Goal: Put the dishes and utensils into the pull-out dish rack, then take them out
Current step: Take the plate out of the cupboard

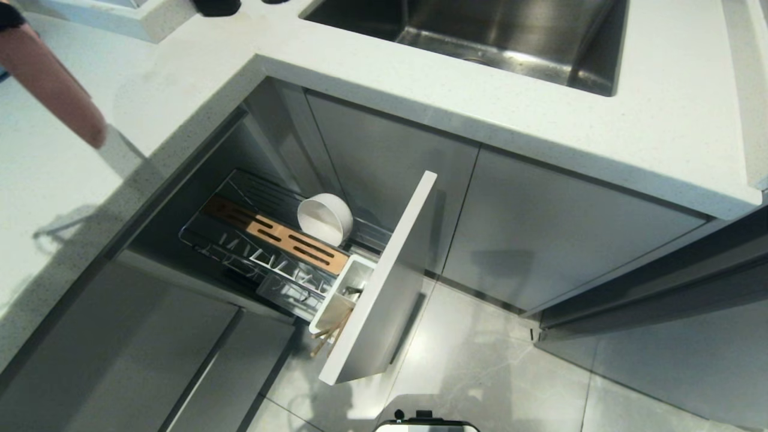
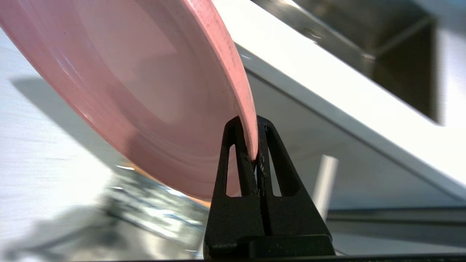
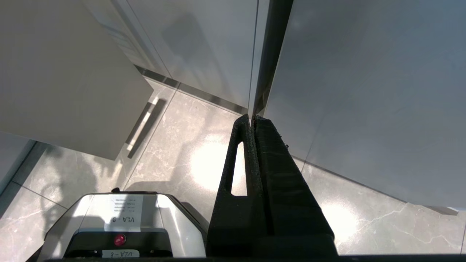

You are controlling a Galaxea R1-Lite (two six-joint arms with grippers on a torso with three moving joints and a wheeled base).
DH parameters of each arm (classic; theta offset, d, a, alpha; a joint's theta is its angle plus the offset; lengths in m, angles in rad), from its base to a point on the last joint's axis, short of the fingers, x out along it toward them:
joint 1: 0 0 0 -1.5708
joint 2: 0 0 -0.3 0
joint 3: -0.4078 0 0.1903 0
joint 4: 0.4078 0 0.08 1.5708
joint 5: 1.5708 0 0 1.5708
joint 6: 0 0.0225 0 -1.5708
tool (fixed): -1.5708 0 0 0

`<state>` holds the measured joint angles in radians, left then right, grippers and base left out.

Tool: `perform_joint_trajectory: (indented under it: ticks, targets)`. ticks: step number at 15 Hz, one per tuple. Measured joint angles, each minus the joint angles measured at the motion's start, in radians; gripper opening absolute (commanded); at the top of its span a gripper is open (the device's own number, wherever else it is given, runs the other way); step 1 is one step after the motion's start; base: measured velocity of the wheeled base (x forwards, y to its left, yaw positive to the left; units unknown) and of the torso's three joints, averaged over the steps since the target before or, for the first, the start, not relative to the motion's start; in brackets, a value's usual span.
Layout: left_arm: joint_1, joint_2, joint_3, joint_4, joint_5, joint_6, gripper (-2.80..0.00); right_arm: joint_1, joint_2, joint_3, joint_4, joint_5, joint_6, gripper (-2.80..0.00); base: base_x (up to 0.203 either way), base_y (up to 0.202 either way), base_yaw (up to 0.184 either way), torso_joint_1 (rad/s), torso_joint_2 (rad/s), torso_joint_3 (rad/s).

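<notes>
Between the black fingers of the left gripper (image 2: pixel 255 125) sits the rim of the pink plate (image 2: pixel 145 87), pinched tight at its edge and held tilted on its side, so that its broad face fans away from the fingertips. In the head view only a strip of that plate (image 1: pixel 51 84) shows, at the far left over the white countertop (image 1: pixel 600 108), and the gripper itself lies outside that view.

Below and beyond the gripper, under the counter's corner, the pull-out dish rack (image 1: pixel 282 252) stands drawn out of the cabinet. The cream-white bowl (image 1: pixel 325 219) rests on its side in the wire section just behind the tan wooden strip (image 1: pixel 276 235). At the outer end of the rack, against the pale cabinet front (image 1: pixel 384 282), the white utensil cup (image 1: pixel 342 291) holds the chopsticks (image 1: pixel 327 339), whose light-wood tips poke out past its end. I cannot make out the spoon.

The steel sink (image 1: pixel 480 36) is set in the counter beyond the rack.

The right gripper (image 3: pixel 252 120) hangs low above the grey tiled floor (image 3: pixel 182 156), beside the cabinet doors, its fingers pressed together on nothing.
</notes>
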<state>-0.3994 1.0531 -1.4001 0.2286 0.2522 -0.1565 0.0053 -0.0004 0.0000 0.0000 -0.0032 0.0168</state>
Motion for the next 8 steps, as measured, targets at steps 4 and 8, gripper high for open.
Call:
perform_joint_trajectory:
  ticks: [4,8]
  targets:
    - [0.346,-0.062,0.015,0.046,-0.044,0.162,-2.8,0.0,0.0,0.0,0.0,0.0,0.0,-2.8,0.0,0.0,0.0,0.0,0.0,0.0]
    - [0.688,-0.074,0.055,0.066,-0.037,0.317,-2.8,0.0,0.0,0.0,0.0,0.0,0.0,-2.8,0.0,0.0,0.0,0.0,0.0,0.0]
